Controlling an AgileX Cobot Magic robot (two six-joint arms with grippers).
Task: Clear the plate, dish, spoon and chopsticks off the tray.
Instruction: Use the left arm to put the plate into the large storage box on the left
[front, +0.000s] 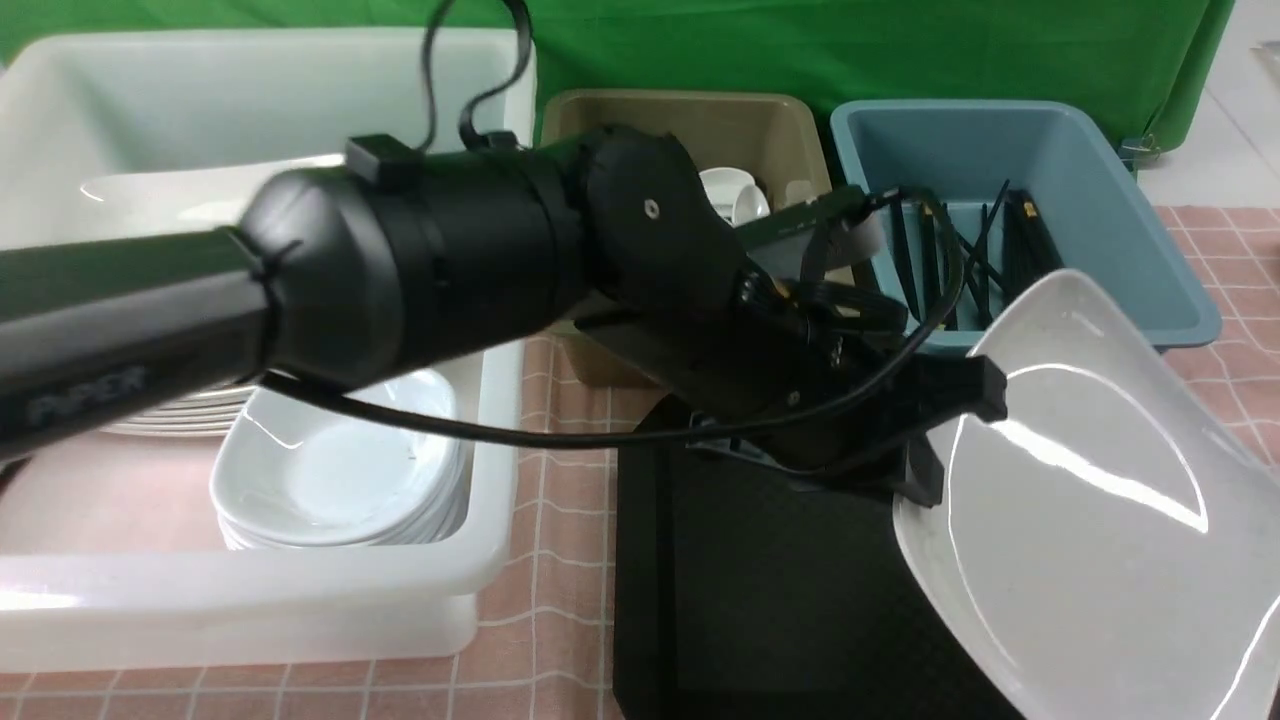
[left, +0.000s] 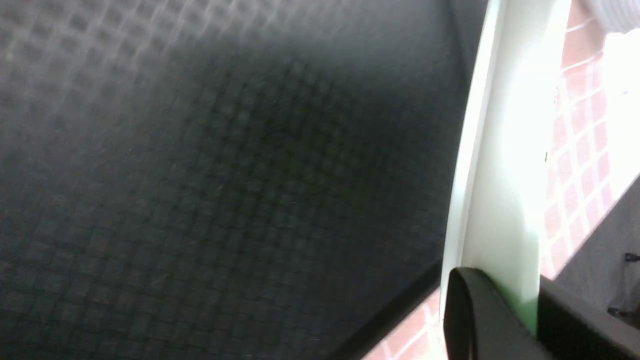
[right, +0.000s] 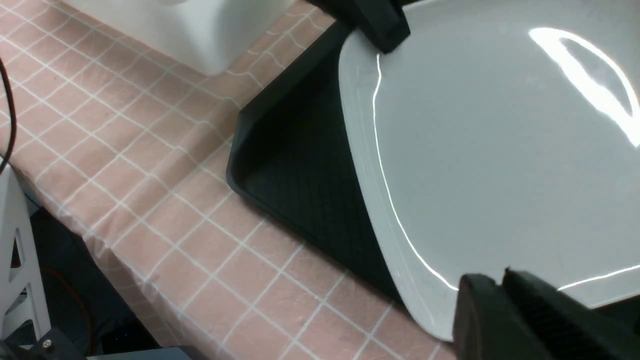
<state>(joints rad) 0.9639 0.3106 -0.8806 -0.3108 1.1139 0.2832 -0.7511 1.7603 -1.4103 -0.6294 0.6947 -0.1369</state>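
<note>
**Plate raised over tray, left hand on it**

- White tub (front: 480, 560), left: dishes (front: 330, 470) stacked at the near side, a plate stack (front: 170, 420) behind them.
- Olive tub (front: 600, 115), far centre: white ware (front: 735, 195), mostly hidden by the arm.
- Blue tub (front: 1150, 230), far right: black chopsticks (front: 960, 260) lying loose.
- Tray (front: 780, 600): on the checked worktop (front: 560, 600); its visible surface is bare.
- Plate (front: 1090, 540): tilted above the tray's right part.
- Left hand (front: 960, 440): arm stretched across from the left, clenched on the plate's left edge.
- Right hand (right: 502, 310): out of the front view. Its wrist view shows it empty, the plate beyond its fingers.
- Left wrist view only: rim pinched between the fingers (left: 470, 315), with the tray's diamond texture close behind.
</note>
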